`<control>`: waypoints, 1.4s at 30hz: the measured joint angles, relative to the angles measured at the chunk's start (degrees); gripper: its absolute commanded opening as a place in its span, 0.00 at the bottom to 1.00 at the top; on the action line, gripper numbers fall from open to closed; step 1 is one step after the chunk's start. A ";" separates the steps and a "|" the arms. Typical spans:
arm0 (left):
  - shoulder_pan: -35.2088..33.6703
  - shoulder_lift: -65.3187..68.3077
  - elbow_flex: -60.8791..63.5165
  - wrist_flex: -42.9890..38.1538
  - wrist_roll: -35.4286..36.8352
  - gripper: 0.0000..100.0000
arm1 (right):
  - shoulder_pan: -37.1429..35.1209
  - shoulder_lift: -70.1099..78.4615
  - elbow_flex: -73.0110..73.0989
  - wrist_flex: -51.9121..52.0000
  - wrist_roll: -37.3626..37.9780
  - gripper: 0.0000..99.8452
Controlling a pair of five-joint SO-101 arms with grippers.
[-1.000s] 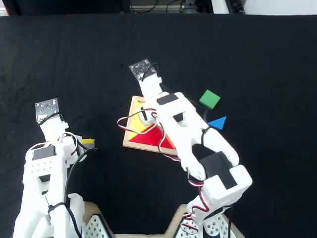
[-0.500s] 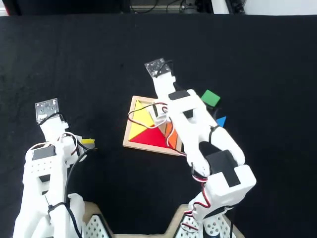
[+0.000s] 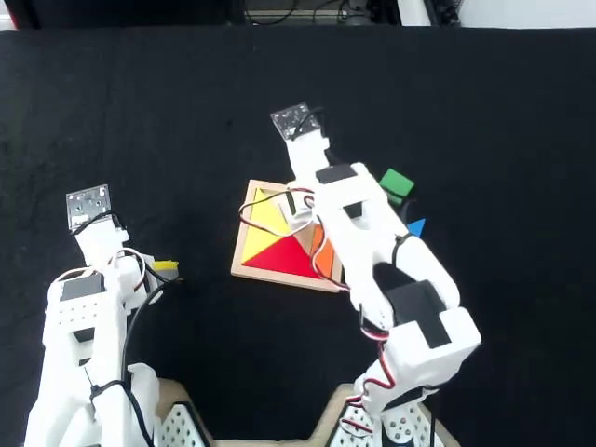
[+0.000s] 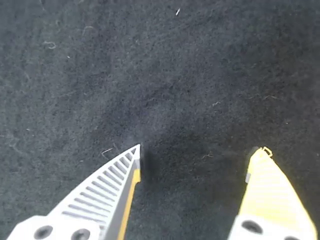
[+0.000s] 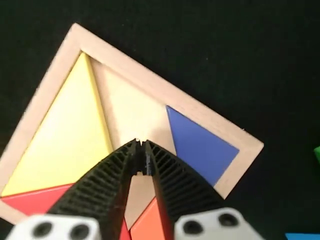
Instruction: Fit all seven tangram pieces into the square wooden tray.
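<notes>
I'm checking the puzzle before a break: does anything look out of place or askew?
Nothing is damaged or askew. The yellow triangle, red triangle, orange piece and blue triangle lie flat inside the wooden tray. Out of place are the green square and a second blue triangle, lying on the black cloth beside the tray.

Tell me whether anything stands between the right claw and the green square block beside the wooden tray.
Nothing visible stands in the way. The right claw, shut, hangs over the square wooden tray's bare middle; toward the green square block lie only the flat dark blue triangle fitted in the tray and its rim.
</notes>
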 measured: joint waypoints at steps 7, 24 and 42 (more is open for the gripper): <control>0.00 0.00 0.00 0.00 0.00 0.33 | 0.00 1.85 -0.44 2.29 0.00 0.01; 0.00 0.00 0.00 0.00 0.00 0.33 | 0.26 -1.49 -0.09 7.12 0.09 0.01; 0.00 0.00 0.00 0.00 0.00 0.33 | -4.57 2.64 -1.76 4.92 2.99 0.01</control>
